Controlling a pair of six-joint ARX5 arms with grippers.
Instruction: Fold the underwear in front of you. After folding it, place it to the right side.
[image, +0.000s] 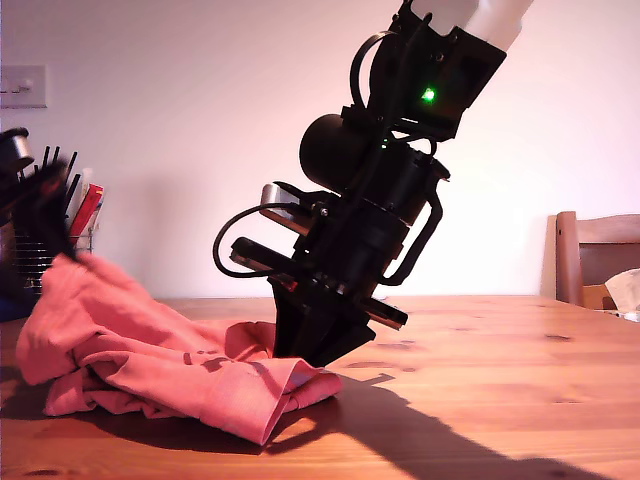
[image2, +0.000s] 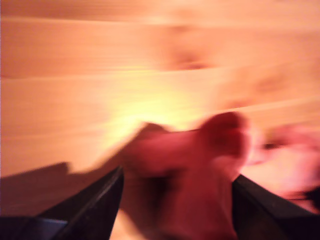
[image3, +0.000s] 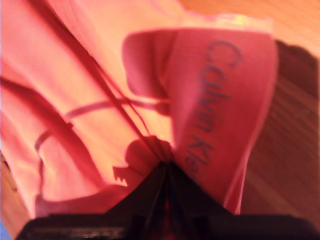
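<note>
Coral-red cloth, the underwear (image: 150, 350), lies bunched on the wooden table (image: 500, 380), half folded. Your second gripper (image3: 165, 167) is pinched tight on the waistband beside the lettering. Your first gripper (image2: 175, 200) straddles a fold with jaws apart; that view is blurred. Risk, as I judge it: pull unevenly and the fold slumps, or the loose cloth drags.
</note>
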